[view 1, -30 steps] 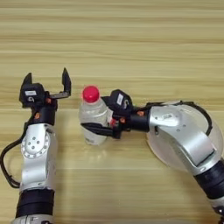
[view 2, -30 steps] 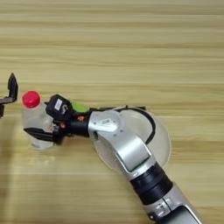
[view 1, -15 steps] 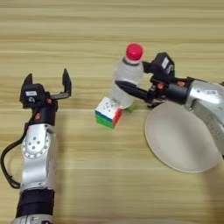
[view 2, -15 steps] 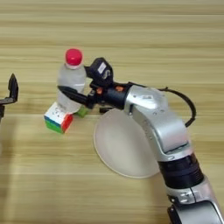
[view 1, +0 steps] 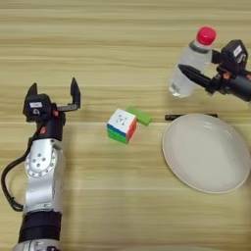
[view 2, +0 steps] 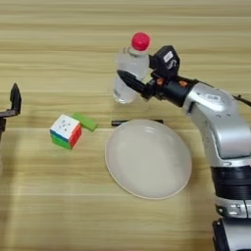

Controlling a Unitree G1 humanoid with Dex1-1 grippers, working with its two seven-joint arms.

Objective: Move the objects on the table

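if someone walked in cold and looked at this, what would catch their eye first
Most likely the clear bottle with its pink-red cap, clamped in the right gripper at the far right side of the table, beyond the white plate. Next the multicoloured puzzle cube near the middle, with a small green block touching its far right corner. The left gripper sits open and empty on the left.

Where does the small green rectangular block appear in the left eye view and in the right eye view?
Left eye view: small green rectangular block sits near the centre.
Right eye view: it sits left of centre.
Shared landmark: the multicoloured puzzle cube touches the block's near-left side in both views.
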